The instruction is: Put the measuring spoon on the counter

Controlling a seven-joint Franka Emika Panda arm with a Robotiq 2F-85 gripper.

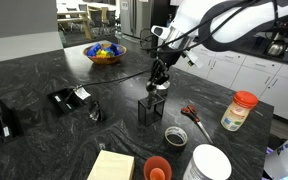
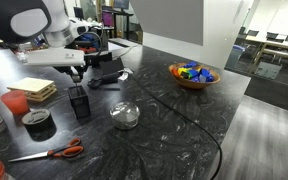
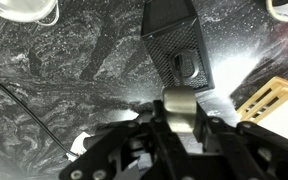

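My gripper (image 3: 181, 128) is shut on a silvery metal measuring spoon (image 3: 181, 105), whose handle end shows between the fingers in the wrist view. Just beyond it stands a black mesh holder (image 3: 177, 45) on the glossy black counter (image 3: 54, 80). In both exterior views the gripper (image 1: 160, 84) (image 2: 79, 72) hangs right above the black mesh holder (image 1: 150, 110) (image 2: 80, 102), and the spoon can just be made out there. The counter (image 1: 34, 70) (image 2: 184, 130) spreads all around.
A bowl of colourful items (image 1: 105, 52) (image 2: 193, 74) stands at the counter's far side. Red-handled scissors (image 1: 196, 118) (image 2: 54, 153), an orange-lidded jar (image 1: 240, 110), a roll of black tape (image 1: 175, 135), an orange cup (image 1: 157, 168), a white-lidded tub (image 1: 209, 162), a wooden block (image 1: 111, 166) and a glass bowl (image 2: 125, 115) surround the holder.
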